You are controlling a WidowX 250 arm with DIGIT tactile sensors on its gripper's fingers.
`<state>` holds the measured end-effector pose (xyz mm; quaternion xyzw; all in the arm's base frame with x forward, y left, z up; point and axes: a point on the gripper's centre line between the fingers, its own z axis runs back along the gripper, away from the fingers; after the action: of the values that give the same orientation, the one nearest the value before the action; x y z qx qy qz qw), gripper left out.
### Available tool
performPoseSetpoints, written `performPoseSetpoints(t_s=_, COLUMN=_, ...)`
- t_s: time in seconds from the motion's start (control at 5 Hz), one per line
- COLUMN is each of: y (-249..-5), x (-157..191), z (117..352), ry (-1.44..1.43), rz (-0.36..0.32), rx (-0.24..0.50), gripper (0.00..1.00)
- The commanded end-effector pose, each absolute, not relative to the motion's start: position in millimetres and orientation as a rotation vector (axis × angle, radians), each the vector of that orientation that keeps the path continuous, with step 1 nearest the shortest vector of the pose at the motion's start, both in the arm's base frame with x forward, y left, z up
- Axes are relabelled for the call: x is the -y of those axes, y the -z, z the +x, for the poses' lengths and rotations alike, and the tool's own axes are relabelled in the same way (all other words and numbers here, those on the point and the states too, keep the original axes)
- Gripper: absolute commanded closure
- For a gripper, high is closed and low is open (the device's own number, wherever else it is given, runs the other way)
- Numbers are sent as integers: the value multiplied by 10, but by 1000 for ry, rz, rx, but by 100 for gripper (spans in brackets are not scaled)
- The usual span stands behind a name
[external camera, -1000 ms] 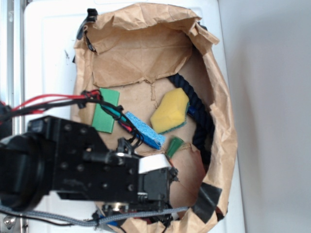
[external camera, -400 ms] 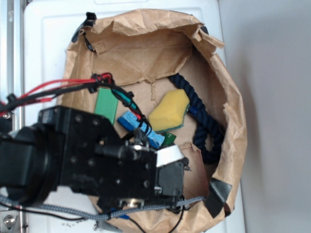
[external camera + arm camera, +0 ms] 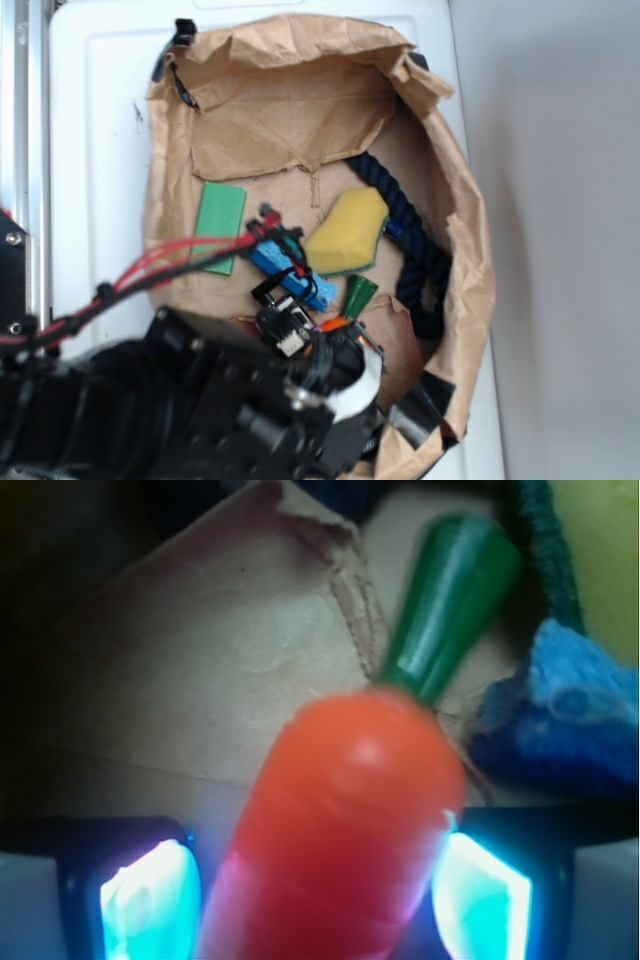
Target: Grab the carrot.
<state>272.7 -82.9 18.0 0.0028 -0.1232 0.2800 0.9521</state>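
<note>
From above, the white surface (image 3: pixel 100 120) carries a crumpled brown paper bag (image 3: pixel 300 90) laid open like a shallow nest, and the black arm (image 3: pixel 150 410) fills the lower left, its red and black cables (image 3: pixel 170 262) trailing up toward the middle. On the bag's floor, farthest left, lies a flat green rectangular piece (image 3: pixel 220 227); next comes the blue sponge (image 3: pixel 300 283), lying on a slant with the cables crossing it, and just right of that the yellow sponge (image 3: pixel 347 234) with its green backing along the lower edge. Below the two sponges the carrot (image 3: pixel 338 323) shows only as a sliver of orange at the arm's front end, with its dark green stem cap (image 3: pixel 359 295) poking up and to the right. A dark navy rope (image 3: pixel 418 250) curves down along the right side of the bag, and a patch of black tape (image 3: pixel 420 410) sits on the lower right rim. In the wrist view the gripper (image 3: pixel 315 890) has the carrot (image 3: pixel 340 830) lying lengthwise between its two glowing pads (image 3: pixel 150 895), stem cap pointing away up and to the right, past the blue sponge (image 3: pixel 560 715); the right pad meets the orange body, while the left one shows a thin gap (so whether the claw truly clamps it, I cannot tell).
</note>
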Motion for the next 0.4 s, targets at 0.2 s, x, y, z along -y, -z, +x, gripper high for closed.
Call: performPoseSetpoints(t_s=0.2, y=-664, x=659, z=2775, ry=-596, rz=-24, rx=253, gripper=100)
